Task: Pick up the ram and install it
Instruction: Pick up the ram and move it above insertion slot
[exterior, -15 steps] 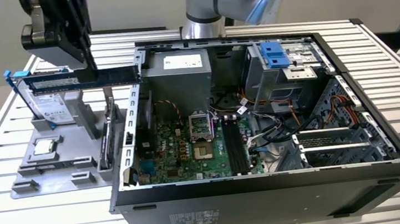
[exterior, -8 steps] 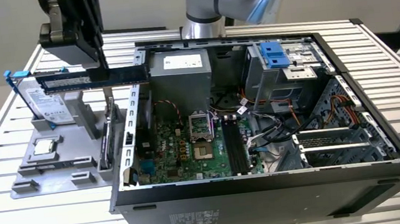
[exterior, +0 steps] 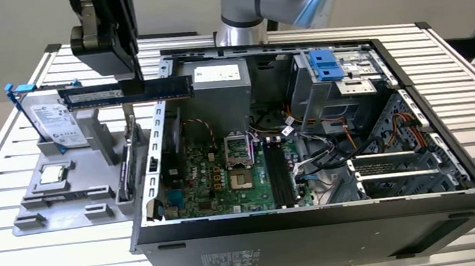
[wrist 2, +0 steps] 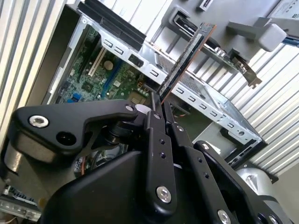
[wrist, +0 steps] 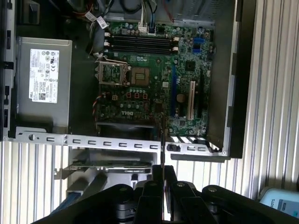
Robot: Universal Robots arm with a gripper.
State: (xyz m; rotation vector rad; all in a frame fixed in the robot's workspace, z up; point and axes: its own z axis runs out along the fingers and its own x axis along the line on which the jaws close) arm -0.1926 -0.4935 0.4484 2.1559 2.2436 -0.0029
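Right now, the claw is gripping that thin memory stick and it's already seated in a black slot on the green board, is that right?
Not seated. In the exterior view the claw grips the ram in the air, level, above the open case's side wall; the black slots on the green board look empty.

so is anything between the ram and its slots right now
Nothing visible. The thin dark bluish ram stick is clamped in the jaws, raised above the open case's silver side wall; the long black motherboard slots lie empty and uncovered, with loose cables beside, not across, them.
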